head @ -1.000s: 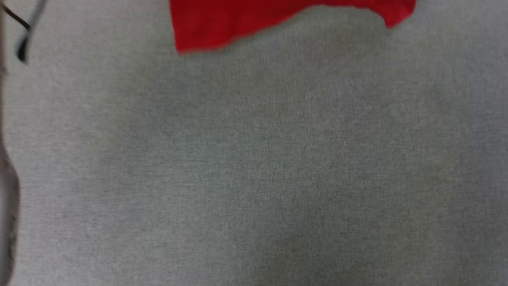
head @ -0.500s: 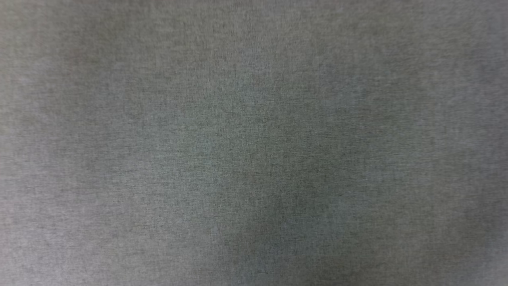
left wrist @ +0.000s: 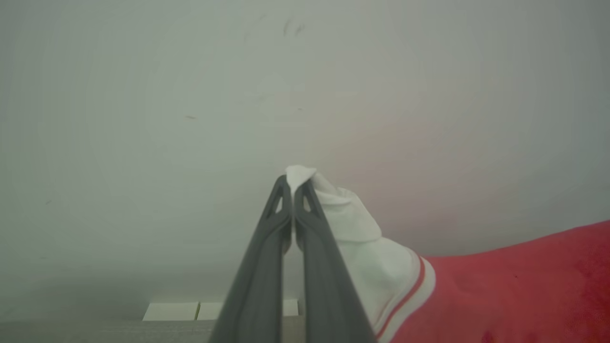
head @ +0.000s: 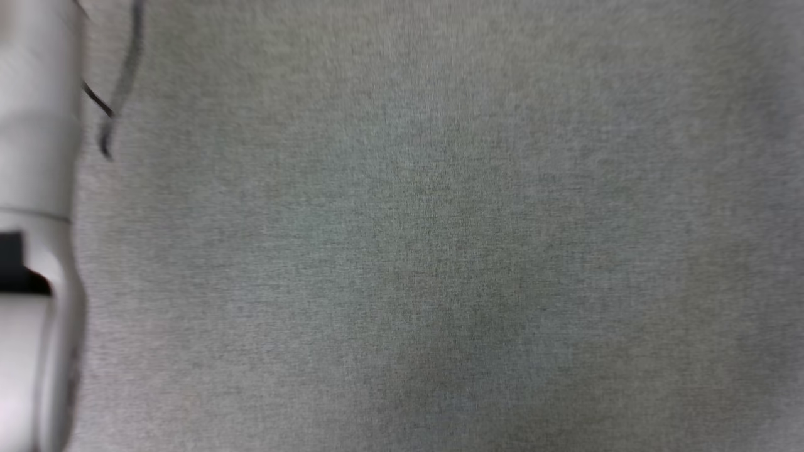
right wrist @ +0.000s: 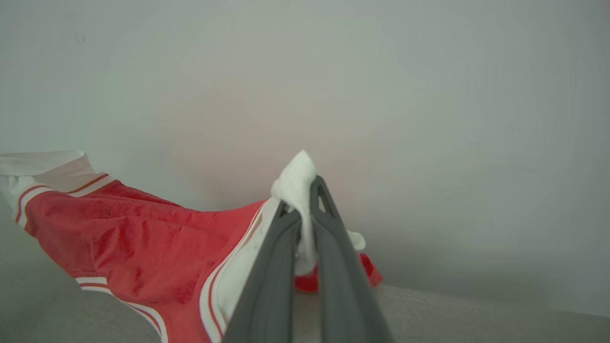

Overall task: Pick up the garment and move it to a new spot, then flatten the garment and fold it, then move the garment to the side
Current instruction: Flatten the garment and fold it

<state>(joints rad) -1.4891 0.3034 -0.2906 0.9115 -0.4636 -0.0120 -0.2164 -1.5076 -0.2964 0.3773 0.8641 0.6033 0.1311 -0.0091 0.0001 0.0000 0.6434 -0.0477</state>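
Note:
The garment (right wrist: pixel 143 243) is a red shirt with white sleeves and red-and-white striped trim, stretched between my two grippers. In the left wrist view my left gripper (left wrist: pixel 291 183) is shut on the tip of a white sleeve (left wrist: pixel 352 224), and the red body (left wrist: pixel 524 286) hangs off to the right. In the right wrist view my right gripper (right wrist: pixel 305 190) is shut on the other white sleeve (right wrist: pixel 295 183), with the red body sagging to the left over the grey surface. A pale forearm (head: pixel 34 226) runs along the head view's left edge.
The grey cloth-covered surface (head: pixel 440 251) spreads across the head view. A dark cable (head: pixel 119 94) hangs beside the forearm. A pale wall (left wrist: pixel 238 95) stands behind the garment in both wrist views.
The head view has shifted: the garment's red edge seen at the top a second ago is out of frame, and the pale forearm now shows at the left edge.

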